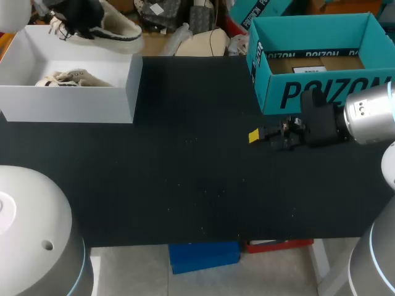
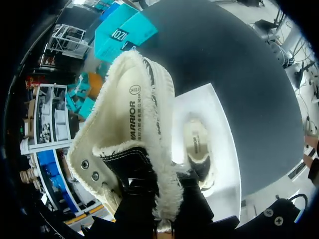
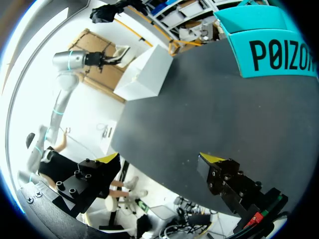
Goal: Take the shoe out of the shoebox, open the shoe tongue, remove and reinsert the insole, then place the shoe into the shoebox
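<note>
The left jaws are clamped on the fleece-lined shoe [image 2: 134,124] and hold it in the air. The white shoebox [image 2: 219,119] is beneath them, with a second shoe [image 2: 199,149] lying inside. The right jaws stand apart, empty, over the desk [image 1: 185,160]. Taking the shoe out looks done; the tongue, insole and return seem left.

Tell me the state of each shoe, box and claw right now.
Left claw: shut on held shoe.
Held shoe: lifted above white shoebox.
Second shoe: lying inside white shoebox.
White shoebox: open.
Teal box: open.
Right claw: open, empty, over the table.
</note>
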Action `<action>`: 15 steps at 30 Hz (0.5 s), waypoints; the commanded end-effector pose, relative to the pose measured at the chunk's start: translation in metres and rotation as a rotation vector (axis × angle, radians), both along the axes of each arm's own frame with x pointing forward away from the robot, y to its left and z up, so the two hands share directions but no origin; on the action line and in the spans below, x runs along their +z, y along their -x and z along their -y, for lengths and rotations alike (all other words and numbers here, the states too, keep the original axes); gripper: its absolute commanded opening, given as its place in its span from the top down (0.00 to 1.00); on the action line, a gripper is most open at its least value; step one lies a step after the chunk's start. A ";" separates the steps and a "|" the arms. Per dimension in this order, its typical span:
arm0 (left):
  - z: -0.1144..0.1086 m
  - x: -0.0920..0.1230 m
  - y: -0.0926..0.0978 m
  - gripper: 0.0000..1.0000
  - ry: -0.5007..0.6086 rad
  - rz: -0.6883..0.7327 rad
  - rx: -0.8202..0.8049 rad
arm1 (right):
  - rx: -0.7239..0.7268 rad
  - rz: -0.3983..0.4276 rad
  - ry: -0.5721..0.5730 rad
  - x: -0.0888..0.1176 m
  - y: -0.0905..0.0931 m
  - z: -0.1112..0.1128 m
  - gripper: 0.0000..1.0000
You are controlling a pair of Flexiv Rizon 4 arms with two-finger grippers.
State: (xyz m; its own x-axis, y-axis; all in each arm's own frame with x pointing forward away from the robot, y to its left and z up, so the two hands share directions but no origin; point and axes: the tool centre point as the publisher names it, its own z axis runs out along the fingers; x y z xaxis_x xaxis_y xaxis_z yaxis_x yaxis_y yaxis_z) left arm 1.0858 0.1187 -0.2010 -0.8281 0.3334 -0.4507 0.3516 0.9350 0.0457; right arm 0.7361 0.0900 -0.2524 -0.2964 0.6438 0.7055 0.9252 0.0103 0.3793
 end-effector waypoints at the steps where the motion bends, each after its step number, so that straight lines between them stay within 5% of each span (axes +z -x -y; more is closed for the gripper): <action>1: -0.025 -0.011 -0.004 1.00 0.013 0.051 0.136 | 0.000 -0.001 0.001 0.000 0.000 -0.001 0.00; 7: -0.054 -0.037 -0.016 1.00 -0.011 0.048 0.192 | 0.000 -0.001 0.001 0.000 0.000 -0.001 0.00; 15: -0.061 -0.081 -0.037 1.00 0.015 0.020 0.217 | 0.000 -0.001 0.001 0.000 0.000 -0.001 0.00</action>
State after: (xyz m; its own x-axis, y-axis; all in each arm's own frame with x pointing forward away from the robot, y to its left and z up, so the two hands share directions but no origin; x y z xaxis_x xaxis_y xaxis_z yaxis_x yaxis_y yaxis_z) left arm 1.1035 0.1787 -0.2644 -0.8712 0.1408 -0.4704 0.1346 0.9898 0.0470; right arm 0.7361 0.0899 -0.2524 -0.2963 0.6438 0.7055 0.9253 0.0102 0.3792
